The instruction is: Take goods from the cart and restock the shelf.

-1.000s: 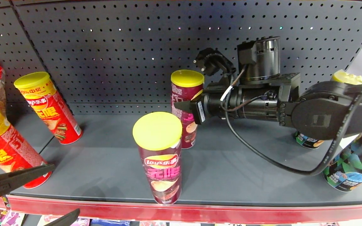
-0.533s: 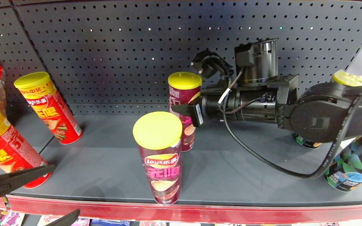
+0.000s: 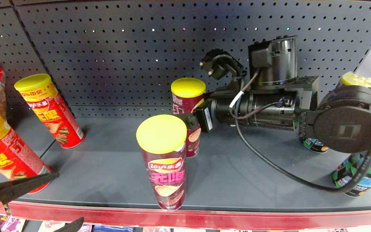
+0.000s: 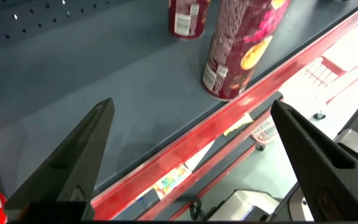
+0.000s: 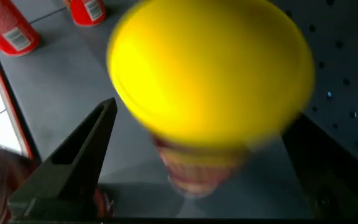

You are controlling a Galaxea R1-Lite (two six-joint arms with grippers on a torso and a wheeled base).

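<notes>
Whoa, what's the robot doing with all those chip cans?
It's filling a store shelf with chip cans. Its right gripper is at the back maroon can, fingers open on either side, and that can stands upright on the shelf. A front maroon can stands near the edge, and red cans stand off to the left. The left gripper hangs open by the shelf's front edge, holding nothing.

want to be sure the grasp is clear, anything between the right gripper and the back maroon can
Nothing visible. The back maroon can stands between the open fingers of the right gripper, with no other thing in the gap. The front maroon can stands nearer the shelf edge, apart from both.
</notes>
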